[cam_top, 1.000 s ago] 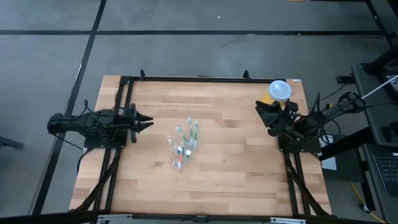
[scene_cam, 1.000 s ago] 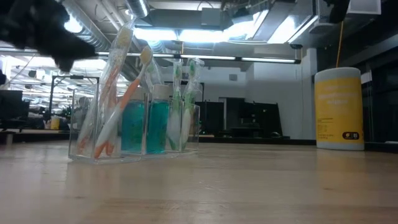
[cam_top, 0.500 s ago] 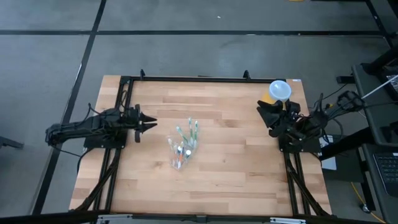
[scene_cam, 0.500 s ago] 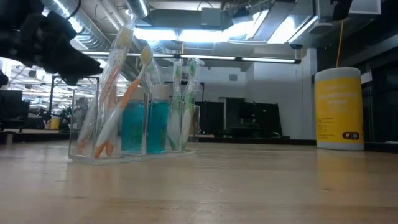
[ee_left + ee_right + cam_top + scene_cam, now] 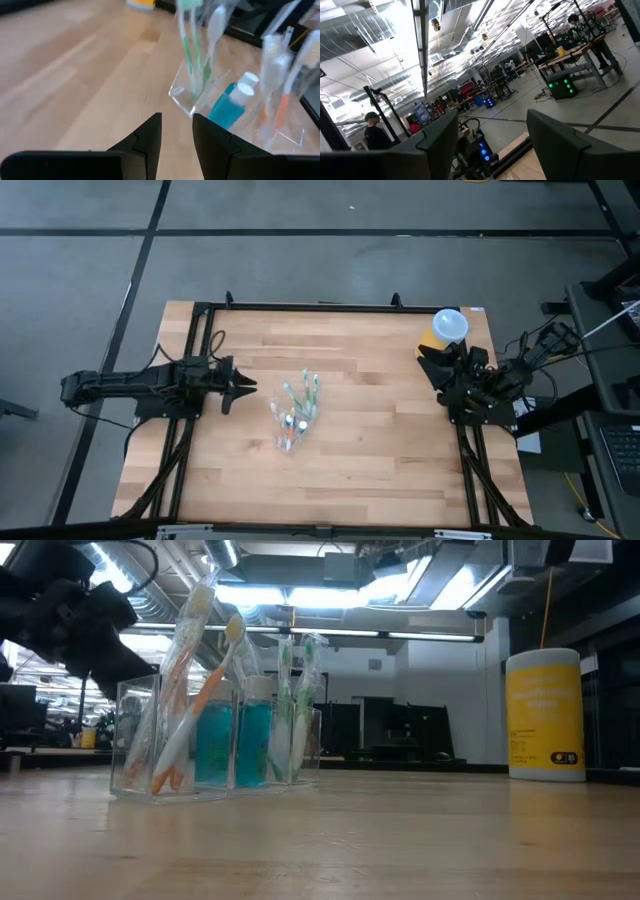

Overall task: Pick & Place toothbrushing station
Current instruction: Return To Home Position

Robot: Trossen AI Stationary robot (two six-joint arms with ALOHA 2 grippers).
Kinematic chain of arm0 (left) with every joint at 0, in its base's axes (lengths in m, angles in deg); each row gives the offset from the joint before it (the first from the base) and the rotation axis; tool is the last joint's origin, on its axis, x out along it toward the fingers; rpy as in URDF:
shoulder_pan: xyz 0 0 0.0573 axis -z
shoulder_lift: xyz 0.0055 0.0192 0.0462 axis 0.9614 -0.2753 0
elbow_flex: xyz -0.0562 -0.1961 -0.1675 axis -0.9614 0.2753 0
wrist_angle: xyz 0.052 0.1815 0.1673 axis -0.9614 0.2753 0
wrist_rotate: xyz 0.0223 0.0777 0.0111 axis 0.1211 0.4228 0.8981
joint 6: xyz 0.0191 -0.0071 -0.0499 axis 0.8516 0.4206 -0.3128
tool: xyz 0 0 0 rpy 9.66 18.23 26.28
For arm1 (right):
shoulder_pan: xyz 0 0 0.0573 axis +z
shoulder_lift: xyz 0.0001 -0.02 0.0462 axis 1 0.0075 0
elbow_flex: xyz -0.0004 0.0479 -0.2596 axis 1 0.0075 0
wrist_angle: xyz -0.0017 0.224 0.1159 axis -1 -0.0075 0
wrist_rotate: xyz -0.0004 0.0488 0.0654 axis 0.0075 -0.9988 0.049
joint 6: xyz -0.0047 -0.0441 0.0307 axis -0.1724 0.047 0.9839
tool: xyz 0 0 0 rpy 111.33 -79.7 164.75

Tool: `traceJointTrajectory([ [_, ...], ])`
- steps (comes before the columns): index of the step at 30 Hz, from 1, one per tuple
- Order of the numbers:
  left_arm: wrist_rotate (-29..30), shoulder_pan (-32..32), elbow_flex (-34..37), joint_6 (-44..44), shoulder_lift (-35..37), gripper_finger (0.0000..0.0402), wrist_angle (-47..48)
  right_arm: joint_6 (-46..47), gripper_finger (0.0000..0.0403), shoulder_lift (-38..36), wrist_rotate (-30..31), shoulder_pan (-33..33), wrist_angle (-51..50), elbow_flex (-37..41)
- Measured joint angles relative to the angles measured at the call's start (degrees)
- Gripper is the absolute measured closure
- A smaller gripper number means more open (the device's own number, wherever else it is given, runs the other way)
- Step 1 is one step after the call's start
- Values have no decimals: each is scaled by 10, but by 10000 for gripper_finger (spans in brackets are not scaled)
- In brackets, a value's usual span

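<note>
A clear holder stands on the table's middle. It holds orange and green toothbrushes and teal tubes with white caps, as the low view and the left wrist view show. My left gripper is just left of the holder and above the table, pointing at it. It also shows in the low view. Its fingers are a narrow gap apart and empty. My right gripper waits at the far right, open and empty, beside a yellow canister.
The yellow canister with a white lid stands at the table's far right corner. Black frame rails run along the table's far, left and right edges. Bare wood lies between the holder and the right arm. People stand in the room beyond.
My left gripper has gone toward the table's right edge and a little toward its near edge, closing on the holder, and has come down. My right arm has drawn back slightly toward the right edge. The holder has stayed still.
</note>
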Motion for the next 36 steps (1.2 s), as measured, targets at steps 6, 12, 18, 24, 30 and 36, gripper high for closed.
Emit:
traceJointTrajectory([
  [6, 3, 11, 0, -130, -13, 296, 0, -5, 165, -15, 0, 10, 2, 0],
  [12, 3, 11, 0, -186, -13, 296, 0, -46, 165, -53, 0, 34, 4, 0],
  [18, 3, 11, 0, -186, -13, 296, 1, -107, 165, -110, 2, 64, 4, 0],
  [24, 4, 13, 0, -186, -9, 296, 1, -109, 165, -148, 0, 94, 4, 0],
  [30, 18, 64, 0, -185, 61, 296, 1, -126, 165, -155, -2, 133, -1, 0],
  [36, 18, 122, 0, -185, 135, 296, 0, -170, 165, -155, 34, 160, -9, 0],
])
